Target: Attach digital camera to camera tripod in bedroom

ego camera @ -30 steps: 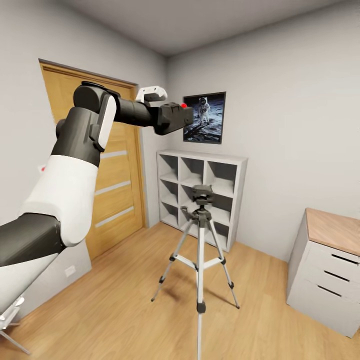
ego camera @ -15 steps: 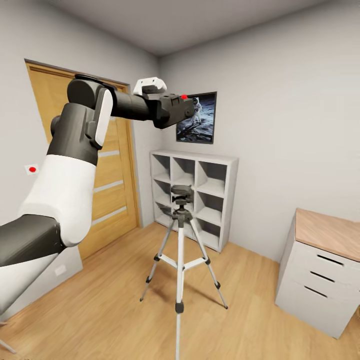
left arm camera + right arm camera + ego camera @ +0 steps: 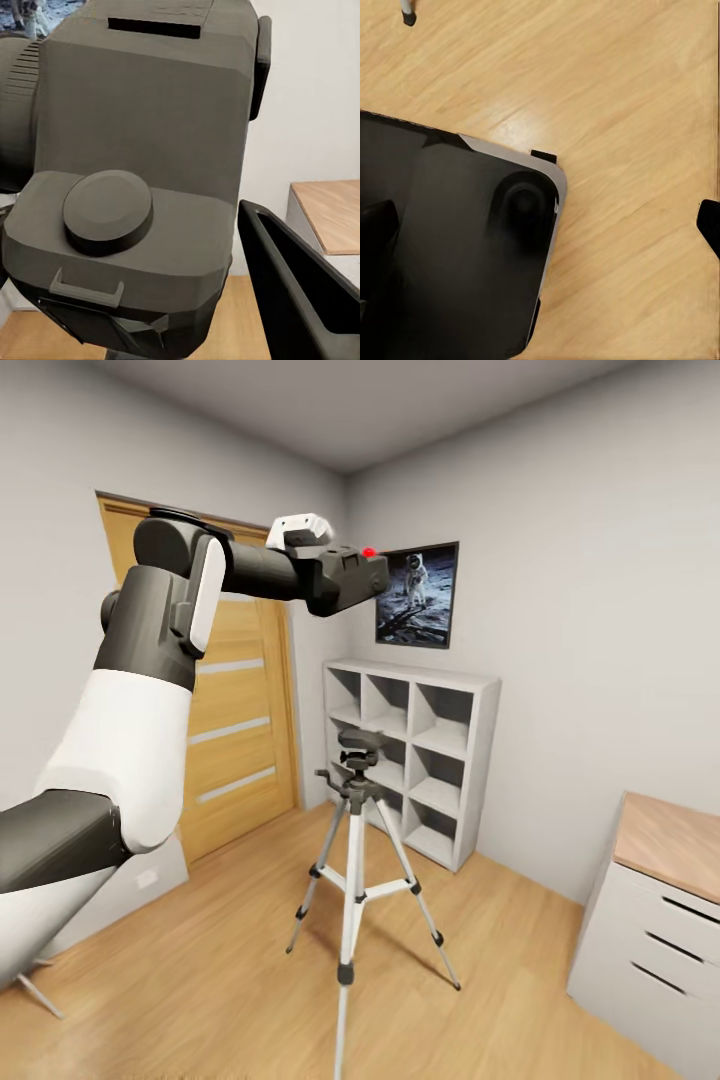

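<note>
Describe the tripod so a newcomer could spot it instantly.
Start at the white cube shelving against the far wall, under the astronaut picture. On the plank floor in front of it stands the camera tripod. Three splayed silver-white legs and a bare black head make it the only thin, legged thing there.

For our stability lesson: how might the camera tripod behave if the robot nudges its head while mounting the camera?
The camera tripod looks tall with thin legs, so probably light and apt to tip. Its small feet stand on smooth wooden floor, so it may slide.
</note>
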{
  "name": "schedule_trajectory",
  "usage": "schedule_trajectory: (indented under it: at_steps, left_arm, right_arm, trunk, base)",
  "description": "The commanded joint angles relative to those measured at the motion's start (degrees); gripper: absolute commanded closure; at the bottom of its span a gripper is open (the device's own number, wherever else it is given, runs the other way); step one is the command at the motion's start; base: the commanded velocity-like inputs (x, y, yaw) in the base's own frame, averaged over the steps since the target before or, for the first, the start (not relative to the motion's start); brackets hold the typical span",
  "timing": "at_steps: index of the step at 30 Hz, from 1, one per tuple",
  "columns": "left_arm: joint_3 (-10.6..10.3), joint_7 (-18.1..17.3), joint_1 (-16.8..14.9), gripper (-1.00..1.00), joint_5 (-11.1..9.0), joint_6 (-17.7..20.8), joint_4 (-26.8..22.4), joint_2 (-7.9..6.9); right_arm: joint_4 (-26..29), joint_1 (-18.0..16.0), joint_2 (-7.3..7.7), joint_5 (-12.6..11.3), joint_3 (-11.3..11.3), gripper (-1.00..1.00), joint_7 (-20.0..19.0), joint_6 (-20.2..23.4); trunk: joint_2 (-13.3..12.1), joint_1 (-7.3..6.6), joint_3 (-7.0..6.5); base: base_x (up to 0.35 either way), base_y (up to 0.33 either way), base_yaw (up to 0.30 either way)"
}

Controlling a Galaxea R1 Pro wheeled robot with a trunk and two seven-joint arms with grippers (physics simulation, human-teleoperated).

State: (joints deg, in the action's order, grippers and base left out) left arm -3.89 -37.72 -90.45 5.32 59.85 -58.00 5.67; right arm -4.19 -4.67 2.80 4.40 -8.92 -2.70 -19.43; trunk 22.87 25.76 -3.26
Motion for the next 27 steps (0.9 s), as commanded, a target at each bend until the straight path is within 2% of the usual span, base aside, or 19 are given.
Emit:
schedule_trajectory:
  at_steps: [1,12,27]
  left_arm:
    - [0.1,-0.6,0.0,1.00,0.6,0.2,0.0,0.04]
    - [0.1,-0.6,0.0,1.00,0.6,0.2,0.0,0.04]
    - [0.0,-0.6,0.0,1.00,0.6,0.2,0.0,0.06]
  right_arm:
    - [-0.2,-0.1,0.01,0.4,0.0,-1.00,0.0,-0.3]
    - [-0.2,-0.1,0.01,0.4,0.0,-1.00,0.0,-0.3]
    - [-0.2,-0.1,0.01,0.4,0.0,-1.00,0.0,-0.3]
  trunk:
    - [0.0,0.02,0.03]
    - [0.0,0.02,0.03]
    - [0.0,0.02,0.03]
  base:
    - [0.000,-0.312,0.286]
    - [0.032,-0.309,0.287]
    - [0.223,-0.235,0.247]
